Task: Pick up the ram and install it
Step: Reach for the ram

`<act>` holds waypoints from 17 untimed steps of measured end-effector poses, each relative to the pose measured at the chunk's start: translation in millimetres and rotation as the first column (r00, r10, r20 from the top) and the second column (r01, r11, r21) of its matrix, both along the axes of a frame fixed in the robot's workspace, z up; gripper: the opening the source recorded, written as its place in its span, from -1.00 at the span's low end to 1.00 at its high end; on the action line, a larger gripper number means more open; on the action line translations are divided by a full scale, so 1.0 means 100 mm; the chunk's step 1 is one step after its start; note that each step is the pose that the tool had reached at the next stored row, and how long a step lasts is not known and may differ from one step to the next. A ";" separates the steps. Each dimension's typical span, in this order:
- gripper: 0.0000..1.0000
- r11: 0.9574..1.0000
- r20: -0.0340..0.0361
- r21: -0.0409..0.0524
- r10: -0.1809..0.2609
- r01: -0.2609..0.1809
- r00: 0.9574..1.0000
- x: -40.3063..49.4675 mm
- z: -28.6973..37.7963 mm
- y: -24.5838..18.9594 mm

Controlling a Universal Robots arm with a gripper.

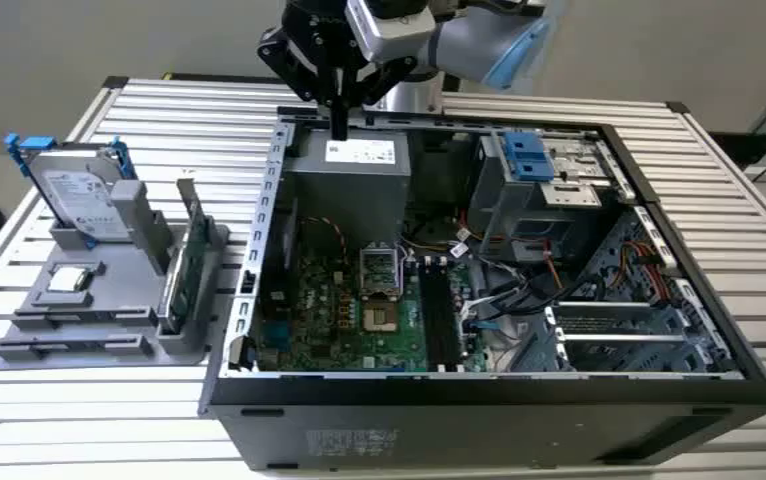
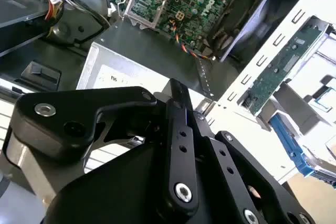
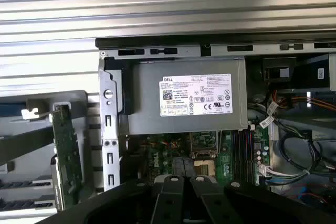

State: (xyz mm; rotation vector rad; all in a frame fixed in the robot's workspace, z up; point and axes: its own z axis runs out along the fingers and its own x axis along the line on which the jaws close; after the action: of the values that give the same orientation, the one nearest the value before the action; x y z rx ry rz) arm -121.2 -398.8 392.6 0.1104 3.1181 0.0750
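In the exterior view my gripper (image 1: 340, 130) hangs shut over the back edge of the open computer case (image 1: 256, 300), above the grey power supply (image 1: 350, 180). Its black fingers (image 2: 177, 108) hold nothing, and both wrist views show them close together over the power supply (image 3: 186, 103). I cannot pick out the ram for certain. Two slim dark bars (image 1: 79, 317) lie edge-on in the front rails of the grey fixture (image 1: 23, 330), on the exterior view's left. The long black motherboard slots (image 1: 434, 310) lie beside the processor socket (image 1: 378, 270).
The fixture also carries an upright hard drive (image 1: 79, 195), a square chip (image 1: 68, 280) and a tall green card (image 1: 191, 260), also seen at the card (image 3: 65, 156). Cables (image 1: 517, 290) and a drive cage (image 1: 543, 170) crowd the case on the exterior view's right.
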 end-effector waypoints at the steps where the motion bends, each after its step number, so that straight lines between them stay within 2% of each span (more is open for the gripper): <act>1: -1.00 1.000 0.000 0.000 0.000 0.000 1.000 0.000 0.000 0.000; 12: -1.00 1.000 0.000 0.000 0.000 0.000 1.000 -0.002 0.000 0.000; 17: -1.00 1.000 0.000 0.000 0.000 0.000 1.000 -0.046 0.000 0.000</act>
State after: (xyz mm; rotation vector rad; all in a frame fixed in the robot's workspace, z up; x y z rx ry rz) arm -125.8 -398.8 392.6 0.1104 3.1180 0.0749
